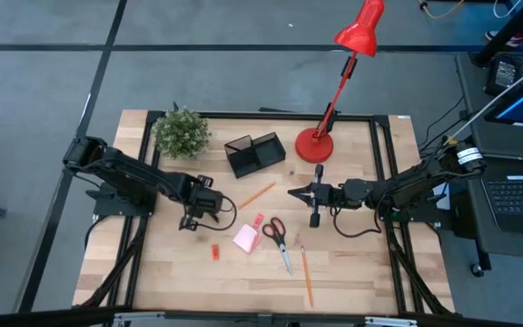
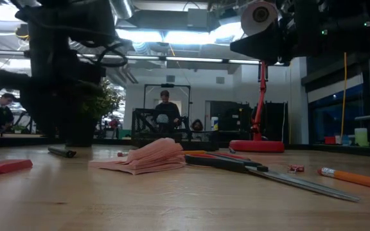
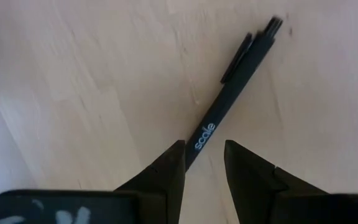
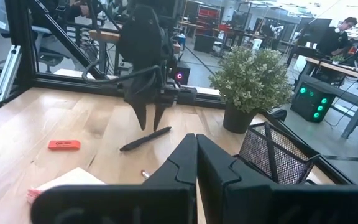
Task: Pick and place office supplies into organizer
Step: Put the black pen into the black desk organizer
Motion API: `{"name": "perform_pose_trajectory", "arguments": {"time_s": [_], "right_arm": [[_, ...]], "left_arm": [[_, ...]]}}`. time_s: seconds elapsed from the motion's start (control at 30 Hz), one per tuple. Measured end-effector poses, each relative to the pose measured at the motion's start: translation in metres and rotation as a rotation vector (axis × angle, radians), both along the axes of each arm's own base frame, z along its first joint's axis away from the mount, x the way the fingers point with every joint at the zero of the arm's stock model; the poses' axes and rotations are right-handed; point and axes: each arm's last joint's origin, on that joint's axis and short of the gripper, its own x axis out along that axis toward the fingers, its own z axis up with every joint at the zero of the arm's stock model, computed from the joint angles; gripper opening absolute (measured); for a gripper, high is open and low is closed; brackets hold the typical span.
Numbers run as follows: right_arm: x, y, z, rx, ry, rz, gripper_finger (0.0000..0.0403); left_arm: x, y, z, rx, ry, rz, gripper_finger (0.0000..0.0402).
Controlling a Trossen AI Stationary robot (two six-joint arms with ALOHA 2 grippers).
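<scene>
High view, step in hand: picking up a pen. The left pincer [image 1: 189, 221] points down near the table's left edge, over a slim black plastic pen [image 1: 192, 222] that mostly hides under it.
High view, where it must go: the black wire-mesh box organizer [image 1: 254, 153] sits toward the far edge of the pale wooden table [image 1: 352, 272], beside the round base of the red desk lamp [image 1: 315, 145].
High view, other arm: the right pincer [image 1: 294, 193] waits near the middle of the table, clenched on nothing.
Low view: a pink stack of sticky notes [image 2: 151, 156], red-handled scissors [image 2: 236, 164] and an orange pencil [image 2: 355, 178] lie flat on the table, not yet picked up.
Left wrist view: the two dark fingers [image 3: 166, 171] stand apart, one on each side of the pen, which lies flat on the wood. They are not pinching it yet.
Right wrist view: the left pincer hangs right above the pen, with the flat red eraser [image 4: 64, 145] lying well apart.
Next move, my guess: squeeze the fingers onto the pen's middle, lift it straight up, then carry it to the organizer.
</scene>
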Motion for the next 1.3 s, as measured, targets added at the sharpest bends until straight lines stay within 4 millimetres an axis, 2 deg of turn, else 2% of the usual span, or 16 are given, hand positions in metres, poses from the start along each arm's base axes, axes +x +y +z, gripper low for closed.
{"name": "perform_pose_trajectory", "arguments": {"time_s": [0.3, 0.5, 0.73, 1.1, 1.3], "right_arm": [[0.001, -0.005, -0.001, 0.018, 0.003, -0.023, 0.0008], [0.001, -0.006, -0.001, 0.017, 0.006, -0.026, 0.0008], [0.001, -0.006, -0.001, 0.017, 0.008, -0.026, 0.0008], [0.001, -0.006, -0.001, 0.016, 0.008, -0.026, 0.0008], [0.001, -0.006, -0.001, 0.016, 0.008, -0.026, 0.0008]], "left_arm": [[0.003, 0.007, -0.013, -0.017, 0.054, -0.015, 0.0102], [0.007, 0.010, -0.024, -0.018, 0.110, -0.087, 0.0102], [0.007, 0.010, -0.027, -0.019, 0.123, -0.125, 0.0101], [0.008, 0.009, -0.027, -0.061, 0.122, -0.119, 0.0025], [0.007, 0.010, -0.026, -0.057, 0.108, -0.094, 0.0021]]}}
